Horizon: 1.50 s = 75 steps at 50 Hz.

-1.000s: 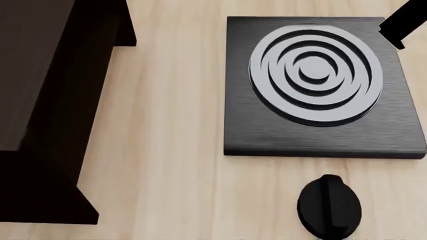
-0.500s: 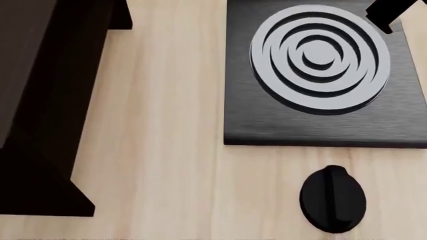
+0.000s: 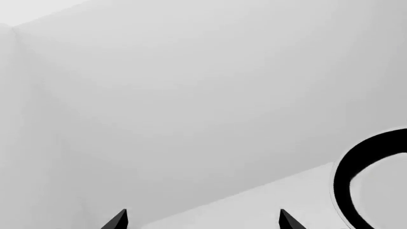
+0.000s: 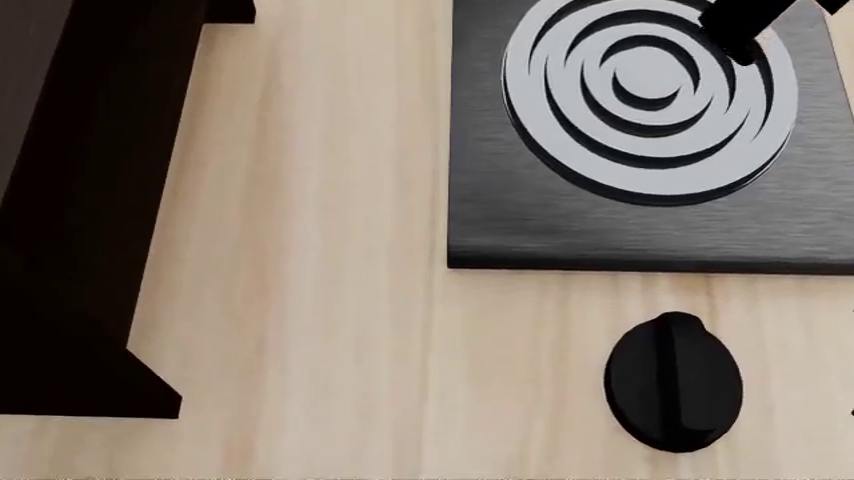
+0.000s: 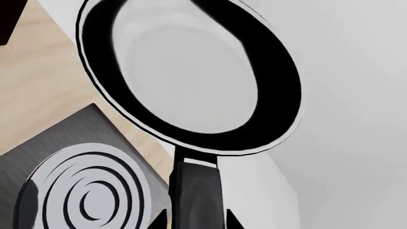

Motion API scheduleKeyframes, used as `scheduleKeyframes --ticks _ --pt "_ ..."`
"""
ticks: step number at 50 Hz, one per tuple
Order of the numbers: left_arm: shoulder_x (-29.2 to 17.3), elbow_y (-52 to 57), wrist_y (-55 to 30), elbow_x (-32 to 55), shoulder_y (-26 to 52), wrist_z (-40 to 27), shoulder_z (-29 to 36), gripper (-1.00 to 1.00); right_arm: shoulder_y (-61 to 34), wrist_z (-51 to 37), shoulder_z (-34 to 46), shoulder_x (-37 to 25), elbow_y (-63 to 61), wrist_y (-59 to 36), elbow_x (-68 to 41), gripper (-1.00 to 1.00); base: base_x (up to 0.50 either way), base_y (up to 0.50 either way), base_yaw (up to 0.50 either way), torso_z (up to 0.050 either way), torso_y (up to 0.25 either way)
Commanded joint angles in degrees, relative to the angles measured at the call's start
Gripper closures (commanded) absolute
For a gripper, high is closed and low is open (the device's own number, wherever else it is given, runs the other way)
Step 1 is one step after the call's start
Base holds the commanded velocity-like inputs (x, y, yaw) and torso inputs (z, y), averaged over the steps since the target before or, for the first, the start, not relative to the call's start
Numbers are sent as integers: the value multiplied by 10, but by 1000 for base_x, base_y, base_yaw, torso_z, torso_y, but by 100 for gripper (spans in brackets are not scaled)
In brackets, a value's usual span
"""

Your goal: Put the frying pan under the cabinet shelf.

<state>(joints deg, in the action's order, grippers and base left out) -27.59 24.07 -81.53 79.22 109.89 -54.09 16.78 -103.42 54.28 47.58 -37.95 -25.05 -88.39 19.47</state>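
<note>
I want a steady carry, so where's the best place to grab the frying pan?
Take the frying pan by its long black handle, coming in along it from the free end. The bowl is wide and round; the handle is narrow. The right gripper seems placed there already.

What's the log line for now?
right gripper: grips frying pan | pan: over hob | left gripper: open, empty | cabinet shelf: not reached

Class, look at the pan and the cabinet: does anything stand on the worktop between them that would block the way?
Nothing visible does. The frying pan is up off the worktop, over the hob. Between the hob and the cabinet shelf the head view shows only bare wood. The black knob sits nearer, off that line.
</note>
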Motion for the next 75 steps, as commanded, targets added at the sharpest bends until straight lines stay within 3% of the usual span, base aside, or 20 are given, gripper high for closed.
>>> scheduleKeyframes --ticks 1,51,73,75 --pt "-10 0 4 12 2 -7 2 -100 -23 -4 -3 4 -1 12 53 100 0 0 0 10 -64" --pt "-46 -2 22 73 -5 -48 5 -100 -75 22 38 62 25 27 67 100 0 0 0 8 -47" --pt "-62 6 36 78 -17 -47 10 -100 -21 12 42 82 20 34 67 100 0 0 0 0 2" --pt "-63 7 38 75 -19 -46 11 -100 1 9 76 61 5 35 75 100 0 0 0 0 5"
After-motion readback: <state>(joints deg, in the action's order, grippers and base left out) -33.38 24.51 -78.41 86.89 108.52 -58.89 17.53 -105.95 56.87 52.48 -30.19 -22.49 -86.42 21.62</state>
